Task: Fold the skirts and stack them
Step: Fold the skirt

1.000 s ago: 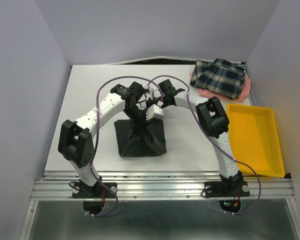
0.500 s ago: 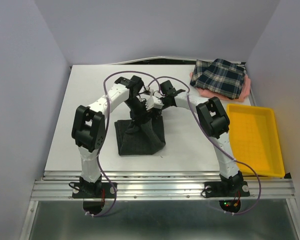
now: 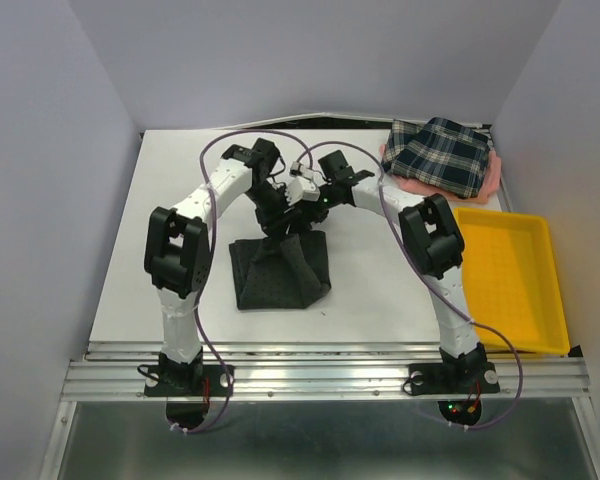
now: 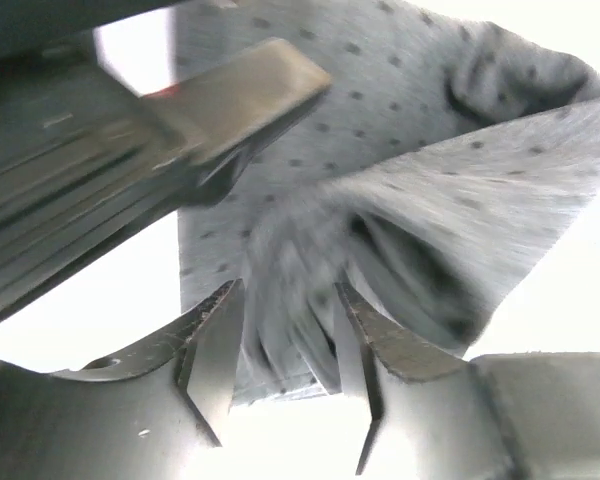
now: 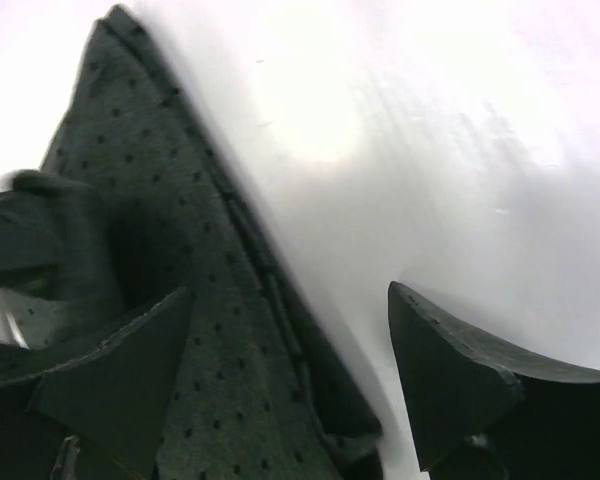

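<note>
The charcoal-black dotted skirt (image 3: 280,272) lies in the middle of the table, with a loose fold across it. My left gripper (image 3: 272,222) is opening above the skirt's far edge; in the left wrist view the bunched cloth (image 4: 420,150) sits between the fingers of the left gripper (image 4: 288,300). My right gripper (image 3: 302,205) is right beside it and open; in the right wrist view the right gripper (image 5: 290,300) straddles the skirt's hem (image 5: 150,200) without gripping. The plaid skirt (image 3: 442,155) lies on the pink skirt (image 3: 492,182) at the back right.
A yellow plastic tray (image 3: 508,280) stands at the right edge of the table. Purple cables arch over both arms. The right gripper's finger (image 4: 230,95) shows close above the cloth in the left wrist view.
Both grippers have moved toward the far side of the table. The left one has come lower and is opening, and its elbow has swung in.
</note>
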Robot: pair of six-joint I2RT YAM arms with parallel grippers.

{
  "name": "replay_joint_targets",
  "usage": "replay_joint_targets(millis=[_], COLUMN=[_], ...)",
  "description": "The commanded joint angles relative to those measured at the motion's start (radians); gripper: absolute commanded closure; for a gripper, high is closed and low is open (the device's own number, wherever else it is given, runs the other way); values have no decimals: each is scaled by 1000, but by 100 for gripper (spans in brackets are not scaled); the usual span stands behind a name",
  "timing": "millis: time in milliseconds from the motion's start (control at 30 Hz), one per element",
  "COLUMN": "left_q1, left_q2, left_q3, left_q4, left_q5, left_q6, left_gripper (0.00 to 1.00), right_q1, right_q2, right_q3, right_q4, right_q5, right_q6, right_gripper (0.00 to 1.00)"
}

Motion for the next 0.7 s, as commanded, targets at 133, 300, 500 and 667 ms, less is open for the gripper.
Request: replay_joint_targets(millis=[133,300,500,667], left_q1=[117,179,182,179], left_q2=[-197,-326,-412,-401], left_q3=[95,-153,-414,-485], left_q4=[-3,179,472,615], left_q5=[20,34,-14,-75], left_q6=[-128,-272,-490,-561], left_gripper=[43,41,39,38], right_q1=[-94,-162,-118,-24], right_q2=[-114,-231,-393,-486], right_q3=[99,56,-178,-348], right_q4=[-37,-76,-118,-103], right_q5=[162,82,-103,-28], right_q6=[107,113,150,147], right_gripper=[7,8,10,10])
